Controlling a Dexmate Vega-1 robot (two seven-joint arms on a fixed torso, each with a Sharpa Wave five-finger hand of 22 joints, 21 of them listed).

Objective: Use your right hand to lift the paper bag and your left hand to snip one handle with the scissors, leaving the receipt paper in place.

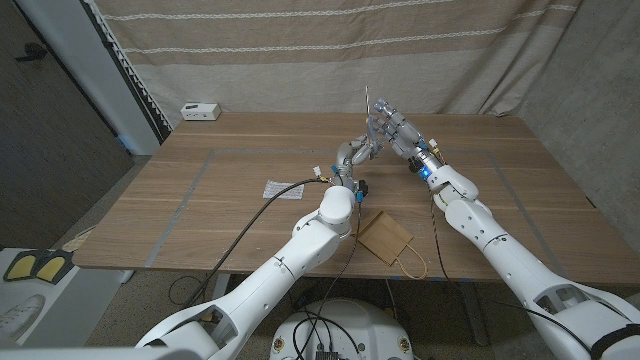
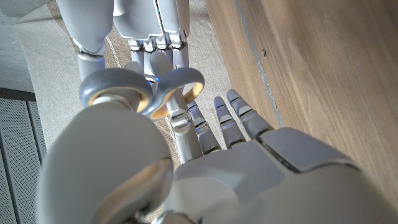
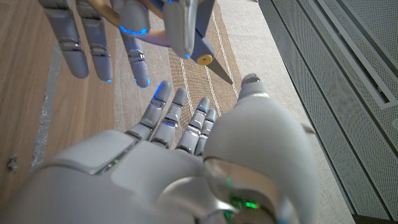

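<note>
Oddly, the paper bag (image 1: 385,236) lies flat near the counter's (image 1: 520,165) front edge, one handle (image 1: 412,265) looping over that edge, with neither robot hand on it. Well beyond the bag, above the middle of the counter, both hands meet in the air. The left robot hand (image 1: 357,152) holds the scissors (image 2: 144,90) by their loops, blades pointing up toward the right robot hand (image 1: 392,127), whose fingers (image 3: 180,118) are spread and hold nothing. To the bag's left, further back on the wood, sits the receipt paper (image 1: 281,189), untouched. Far behind it, a small white box (image 1: 200,111) rests at the back edge. Judging by this, the scissors are secured but lifting the bag has not begun; next the right hand should come down to the bag and raise it by a handle.
</note>
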